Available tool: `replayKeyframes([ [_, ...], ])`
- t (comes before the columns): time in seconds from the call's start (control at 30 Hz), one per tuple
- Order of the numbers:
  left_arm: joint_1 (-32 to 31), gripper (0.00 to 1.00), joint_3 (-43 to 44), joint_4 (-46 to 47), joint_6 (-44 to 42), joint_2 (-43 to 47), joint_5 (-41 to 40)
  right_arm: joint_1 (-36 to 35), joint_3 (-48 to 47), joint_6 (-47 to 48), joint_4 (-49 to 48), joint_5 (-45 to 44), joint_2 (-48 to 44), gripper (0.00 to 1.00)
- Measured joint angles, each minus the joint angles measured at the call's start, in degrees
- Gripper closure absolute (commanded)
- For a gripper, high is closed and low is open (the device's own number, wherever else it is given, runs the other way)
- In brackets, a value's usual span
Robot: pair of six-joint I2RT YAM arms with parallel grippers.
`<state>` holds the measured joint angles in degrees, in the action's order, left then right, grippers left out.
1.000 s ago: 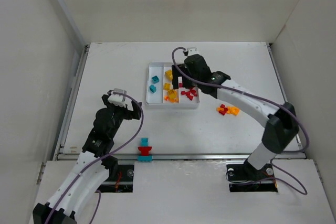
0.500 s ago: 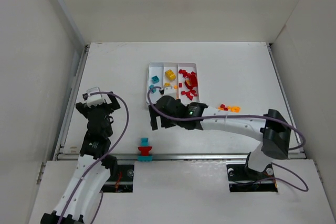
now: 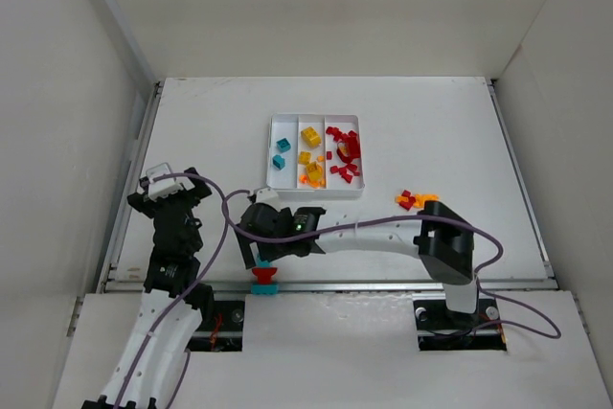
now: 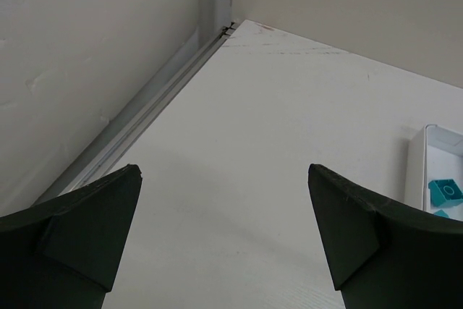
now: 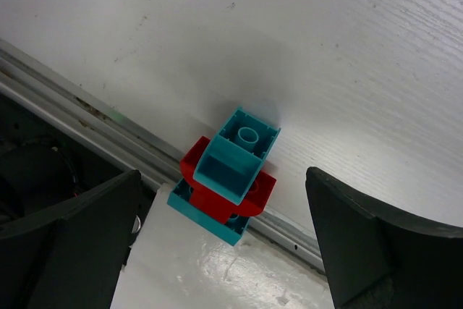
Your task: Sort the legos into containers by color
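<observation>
Mid-sort, by the look of it: going for a stacked clump (image 5: 230, 168) of teal, red and teal with the right gripper (image 5: 223, 179), fingers spread wide and holding nothing. Lies between the two fingertips and below them, at the near edge of the table (image 5: 325, 48), touching or overhanging the metal rail (image 5: 72, 110); hard to tell which from this angle. Next move, in all likelihood: lowering around the stack and closing on its sides without nudging it off the edge, then pulling it apart, since mixed colours cannot share one compartment.

Left gripper (image 4: 224, 171) likewise wide open and empty, above bare tabletop. Beyond its right finger, a corner of the white tray (image 4: 414, 168) with teal bricks (image 4: 446, 189) inside.

From above: tray well beyond the right fingers, with teal in one compartment, orange-yellow in the next, red in the third. Off to its side, a small red-and-orange cluster (image 3: 414, 200) loose on the table.

Matte white surface, scuffed near the rail. Plain pale walls (image 3: 57, 93) on three sides.
</observation>
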<state>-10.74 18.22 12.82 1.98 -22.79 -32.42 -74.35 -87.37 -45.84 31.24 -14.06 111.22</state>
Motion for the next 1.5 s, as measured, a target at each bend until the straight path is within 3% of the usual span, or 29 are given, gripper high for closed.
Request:
replayKeyframes([
  [0.23, 0.02, 0.01, 0.0, 0.26, -0.22, 0.17, -0.02, 0.31, -3.19, 0.87, 0.46, 2.51, 2.56, 0.13],
  [0.63, 1.16, 0.01, -0.02, 0.31, -0.9, 1.92, 0.07, 0.39, -4.48, 0.28, 1.92, 2.97, 5.6, 0.14],
  [0.77, 1.16, 0.01, -0.04, 0.28, -1.2, 2.84, 0.2, 0.39, -5.14, -0.28, 4.55, 2.43, 5.6, 0.24],
  [1.0, 1.16, 0.01, -0.11, 0.33, -1.53, 3.48, 0.37, 0.39, -6.03, -0.48, 6.32, 2.56, 5.68, 0.53],
  [1.37, 1.25, 0.01, -0.11, 1.14, -1.49, 3.3, 0.48, 0.39, -10.75, 1.27, 7.91, 3.56, 8.59, 0.54],
  [1.4, 1.25, 0.01, -0.11, 1.14, -1.49, 3.3, 0.52, 0.44, -10.93, 1.46, 8.02, 3.67, 8.74, 0.59],
  [1.47, 1.25, 0.01, -0.11, 1.16, -1.49, 3.32, 0.68, 0.55, -11.72, 2.08, 8.37, 4.22, 9.2, 0.77],
  [1.5, 1.25, 0.01, -0.11, 1.16, -1.49, 3.32, 0.81, 0.7, -12.26, 2.47, 8.5, 4.85, 9.57, 0.99],
])
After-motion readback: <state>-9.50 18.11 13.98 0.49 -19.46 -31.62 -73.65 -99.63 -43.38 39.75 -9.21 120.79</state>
